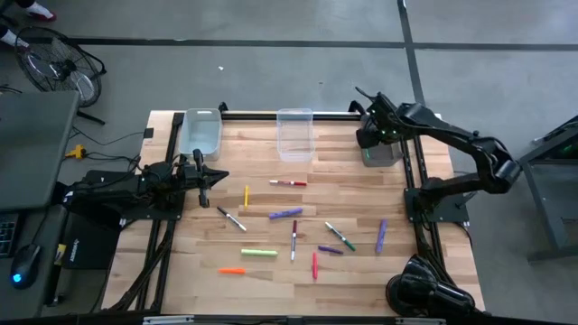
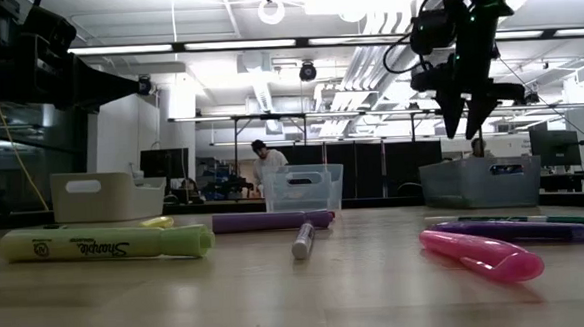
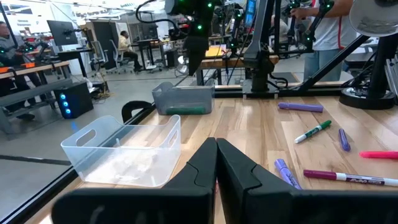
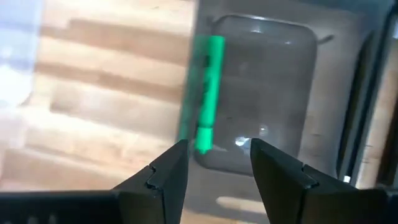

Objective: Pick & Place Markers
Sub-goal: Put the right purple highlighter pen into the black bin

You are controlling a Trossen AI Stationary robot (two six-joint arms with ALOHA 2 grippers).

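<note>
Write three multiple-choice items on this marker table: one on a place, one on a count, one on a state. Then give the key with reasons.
1. Where is the right tool?
A. Above the grey bin
B. Above the middle clear bin
C. Low among the loose markers

2. How many bins stand along the table's far edge?
A. One
B. Two
C. Three

3. What state is the left tool in?
A. Open, empty
B. Shut, empty
C. Shut on a marker

Key: 1 A, it hangs over the grey bin, where a green marker lies. 2 C, left bin, middle bin, grey bin. 3 B, its fingers meet with nothing between.
</note>
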